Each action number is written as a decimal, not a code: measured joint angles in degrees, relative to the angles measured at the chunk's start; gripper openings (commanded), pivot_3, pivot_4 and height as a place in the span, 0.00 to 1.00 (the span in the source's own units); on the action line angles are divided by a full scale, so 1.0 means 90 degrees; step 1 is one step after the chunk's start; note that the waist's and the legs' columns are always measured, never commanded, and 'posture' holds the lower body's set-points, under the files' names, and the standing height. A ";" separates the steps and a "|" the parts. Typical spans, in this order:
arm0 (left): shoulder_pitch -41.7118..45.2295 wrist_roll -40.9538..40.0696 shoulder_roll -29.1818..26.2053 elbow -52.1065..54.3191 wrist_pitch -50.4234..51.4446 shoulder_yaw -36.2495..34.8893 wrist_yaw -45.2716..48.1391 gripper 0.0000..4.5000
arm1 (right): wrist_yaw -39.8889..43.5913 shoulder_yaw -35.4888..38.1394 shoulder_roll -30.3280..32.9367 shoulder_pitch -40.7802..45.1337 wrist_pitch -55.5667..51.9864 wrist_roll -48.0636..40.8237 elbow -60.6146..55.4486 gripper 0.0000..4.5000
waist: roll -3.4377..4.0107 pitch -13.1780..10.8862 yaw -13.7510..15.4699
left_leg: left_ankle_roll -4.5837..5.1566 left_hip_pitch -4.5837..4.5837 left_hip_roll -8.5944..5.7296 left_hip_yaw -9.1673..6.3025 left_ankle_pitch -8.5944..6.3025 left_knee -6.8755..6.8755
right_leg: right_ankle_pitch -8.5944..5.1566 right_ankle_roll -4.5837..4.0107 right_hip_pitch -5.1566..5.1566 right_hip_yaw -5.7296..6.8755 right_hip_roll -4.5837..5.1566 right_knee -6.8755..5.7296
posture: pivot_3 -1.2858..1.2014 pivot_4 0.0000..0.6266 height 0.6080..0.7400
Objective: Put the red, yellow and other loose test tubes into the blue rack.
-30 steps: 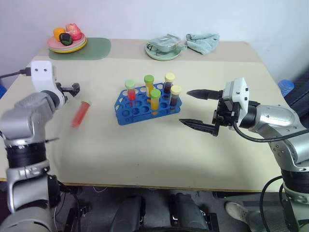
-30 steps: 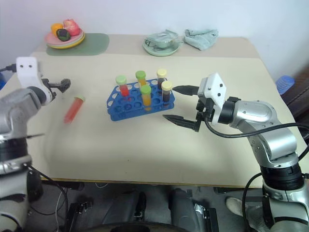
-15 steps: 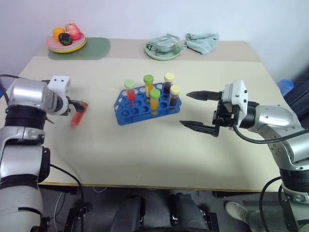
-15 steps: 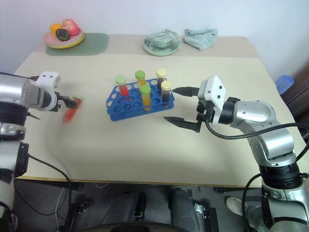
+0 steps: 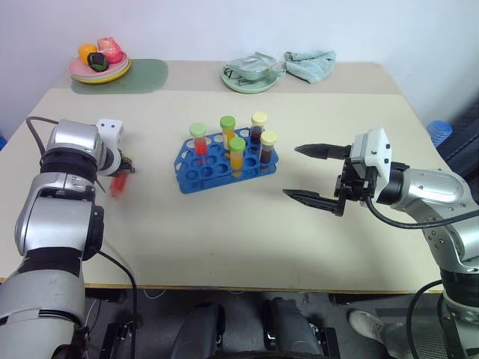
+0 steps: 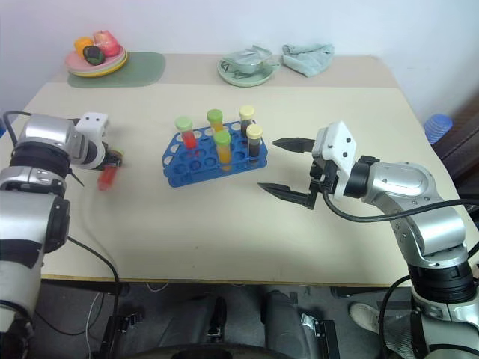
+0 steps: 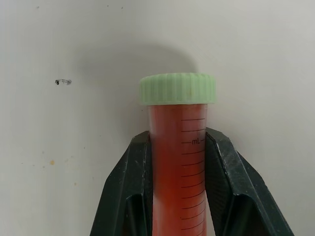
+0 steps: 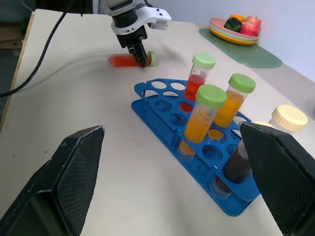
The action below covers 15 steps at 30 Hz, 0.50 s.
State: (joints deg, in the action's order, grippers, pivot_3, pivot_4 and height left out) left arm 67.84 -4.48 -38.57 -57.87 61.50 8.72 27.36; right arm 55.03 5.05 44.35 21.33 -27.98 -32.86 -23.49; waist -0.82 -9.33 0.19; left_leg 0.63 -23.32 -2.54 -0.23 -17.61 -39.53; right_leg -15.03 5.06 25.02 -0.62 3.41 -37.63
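Note:
A loose test tube point(image 5: 117, 184) with red liquid and a light green cap point(image 7: 177, 88) lies flat on the table at the left. My left gripper point(image 5: 124, 171) points down at it and is shut on its body just below the cap, one black finger point(image 7: 133, 172) on each side. The blue rack point(image 5: 196, 170) stands at the table's middle, with several capped tubes upright in it: red, orange-yellow and dark brown. My right gripper point(image 5: 293, 172) hovers open to the right of the rack, with nothing between its fingers.
At the back left a plate of fruit point(image 5: 99, 66) rests on a green mat point(image 5: 142, 75). A pale green bowl point(image 5: 247, 75) and a crumpled cloth point(image 5: 308, 63) lie at the back middle. Bare tabletop runs along the front edge.
My left gripper has come down over the red tube and shut on it. The right arm has kept still.

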 measured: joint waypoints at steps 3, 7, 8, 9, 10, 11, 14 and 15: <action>-0.0908 -0.0496 -0.0295 0.1712 0.0155 -0.0536 0.0624 0.17 | -0.0010 0.0025 0.0019 0.0003 -0.0046 -0.0002 -0.0011 1.00 | -0.0003 -0.0002 -0.0034 | 0.0000 -0.0020 0.0002 -0.0001 -0.0001 -0.0005 | 0.0000 -0.0001 0.0024 -0.0005 0.0004 -0.0024 | 0.52 0.24 1.00; -0.3223 -0.1038 -0.0476 0.5288 -0.1281 -0.1661 0.0966 0.17 | -0.0010 0.0088 0.0052 0.0001 -0.0058 -0.0011 -0.0023 1.00 | -0.0003 -0.0002 -0.0109 | 0.0000 -0.0025 0.0002 0.0002 -0.0003 -0.0007 | 0.0000 -0.0002 0.0033 -0.0009 0.0010 -0.0028 | 0.52 0.24 1.00; -0.3638 -0.1233 -0.0518 0.5843 -0.1454 -0.1871 0.1160 0.17 | -0.0009 0.0098 0.0057 0.0002 -0.0058 -0.0011 -0.0022 1.00 | -0.0003 -0.0002 -0.0106 | 0.0000 -0.0025 0.0001 0.0003 -0.0003 -0.0009 | 0.0000 -0.0002 0.0033 -0.0009 0.0010 -0.0023 | 0.52 0.24 1.00; -0.3980 -0.1410 -0.0541 0.6266 -0.1577 -0.2072 0.1325 0.17 | -0.0010 0.0098 0.0058 0.0005 -0.0059 -0.0011 -0.0021 1.00 | -0.0002 -0.0002 -0.0096 | 0.0000 -0.0023 0.0002 0.0002 -0.0002 -0.0014 | -0.0001 -0.0003 0.0031 -0.0009 0.0010 -0.0017 | 0.52 0.24 1.00; -0.4259 -0.1565 -0.0495 0.6641 -0.1748 -0.2299 0.1394 0.17 | -0.0012 0.0099 0.0057 0.0004 -0.0061 -0.0014 -0.0016 1.00 | -0.0002 -0.0002 -0.0090 | 0.0000 -0.0022 0.0002 0.0002 -0.0002 -0.0015 | -0.0001 -0.0003 0.0027 -0.0009 0.0011 -0.0020 | 0.52 0.24 1.00; -0.4418 -0.1657 -0.0395 0.6900 -0.1933 -0.2464 0.1372 0.17 | -0.0016 0.0098 0.0055 0.0005 -0.0065 -0.0015 -0.0013 1.00 | -0.0002 -0.0002 -0.0075 | 0.0001 -0.0019 0.0003 0.0000 -0.0003 -0.0019 | -0.0001 -0.0003 0.0021 -0.0007 0.0011 -0.0022 | 0.52 0.24 1.00; -0.4581 -0.1707 0.0360 0.7294 -0.2972 -0.2813 0.0995 0.17 | -0.0031 0.0093 0.0049 0.0032 -0.0129 -0.0021 -0.0014 1.00 | 0.0000 0.0000 0.0022 | 0.0021 -0.0001 0.0002 0.0001 -0.0014 -0.0032 | 0.0000 -0.0002 -0.0004 -0.0005 0.0014 -0.0022 | 0.52 0.24 1.00; -0.4619 -0.1674 0.0655 0.7344 -0.3426 -0.2830 0.0875 0.17 | -0.0046 0.0086 0.0045 0.0061 -0.0160 -0.0020 -0.0014 1.00 | 0.0003 0.0001 0.0044 | 0.0022 0.0000 0.0002 0.0002 -0.0015 -0.0037 | 0.0000 -0.0002 -0.0007 -0.0005 0.0015 -0.0021 | 0.52 0.24 1.00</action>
State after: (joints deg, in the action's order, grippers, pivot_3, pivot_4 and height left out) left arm 26.27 -19.54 -32.68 8.22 30.67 -16.75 35.24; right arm 54.61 5.83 44.76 21.88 -29.42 -33.04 -23.61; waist -0.80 -9.32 0.59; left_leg 0.83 -23.31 -2.52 -0.22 -17.75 -39.86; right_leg -15.02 5.04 24.96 -0.66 3.55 -37.83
